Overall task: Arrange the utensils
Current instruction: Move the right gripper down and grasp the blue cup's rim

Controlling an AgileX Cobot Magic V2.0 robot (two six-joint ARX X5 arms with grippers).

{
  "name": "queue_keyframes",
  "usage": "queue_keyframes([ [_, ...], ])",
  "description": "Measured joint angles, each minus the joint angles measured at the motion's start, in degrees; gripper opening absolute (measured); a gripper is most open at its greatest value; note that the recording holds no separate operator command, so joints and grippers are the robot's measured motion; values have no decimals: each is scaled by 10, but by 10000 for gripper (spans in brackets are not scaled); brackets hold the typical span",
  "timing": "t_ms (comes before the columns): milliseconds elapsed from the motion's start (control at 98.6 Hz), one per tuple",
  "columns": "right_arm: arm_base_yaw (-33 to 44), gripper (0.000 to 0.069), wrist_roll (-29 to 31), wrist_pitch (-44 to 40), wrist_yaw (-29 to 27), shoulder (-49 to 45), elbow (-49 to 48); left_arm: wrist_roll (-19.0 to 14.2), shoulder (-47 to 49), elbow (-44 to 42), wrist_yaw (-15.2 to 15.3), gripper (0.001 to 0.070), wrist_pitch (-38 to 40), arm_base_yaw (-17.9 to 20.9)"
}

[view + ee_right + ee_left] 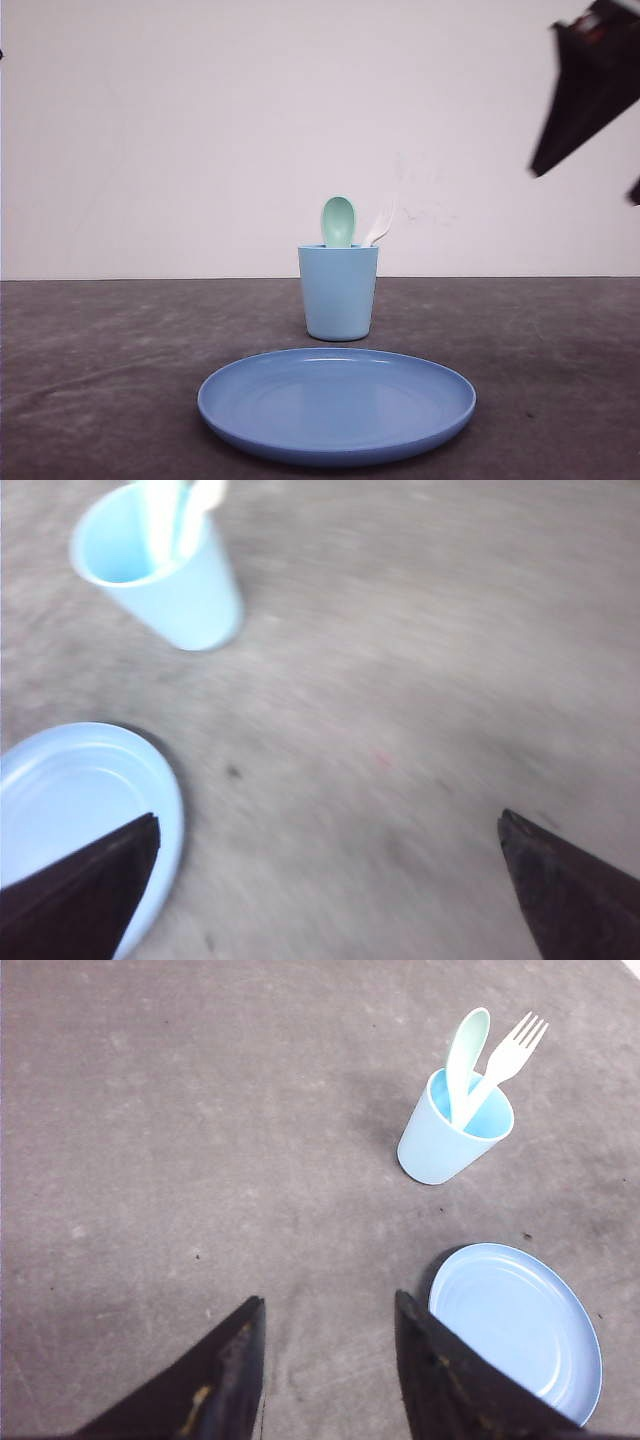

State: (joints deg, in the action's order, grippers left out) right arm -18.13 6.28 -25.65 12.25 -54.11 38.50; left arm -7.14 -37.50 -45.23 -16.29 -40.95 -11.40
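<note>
A pale mint-green spoon (338, 220) and a white fork (381, 224) stand together inside a light blue cup (338, 292) at the table's middle. The left wrist view shows the same spoon (466, 1056) and fork (505, 1063) in the cup (448, 1135). My left gripper (330, 1305) is open over bare table, apart from the cup, with nothing between its fingers. My right gripper (330, 820) is wide open above the table and holds nothing; its dark fingers (585, 95) hang high at the right in the front view. The right wrist view is blurred.
A round blue plate (337, 403) lies in front of the cup near the table's front edge; its rim shows in both wrist views (520, 1330) (80, 790). The dark grey table (120, 350) stretches to both sides, with a white wall behind.
</note>
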Motion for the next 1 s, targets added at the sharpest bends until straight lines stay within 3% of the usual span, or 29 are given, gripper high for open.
queue_keyframes([
  [243,-62,682,0,143,0,-126,0,0,0,0,1,235,0,0],
  [578,-102,682,0,376,2,-301,2,0,0,0,25,235,0,0],
  [1004,-107,682,-8,417,35,-473,124,0,0,0,32,235,0,0],
])
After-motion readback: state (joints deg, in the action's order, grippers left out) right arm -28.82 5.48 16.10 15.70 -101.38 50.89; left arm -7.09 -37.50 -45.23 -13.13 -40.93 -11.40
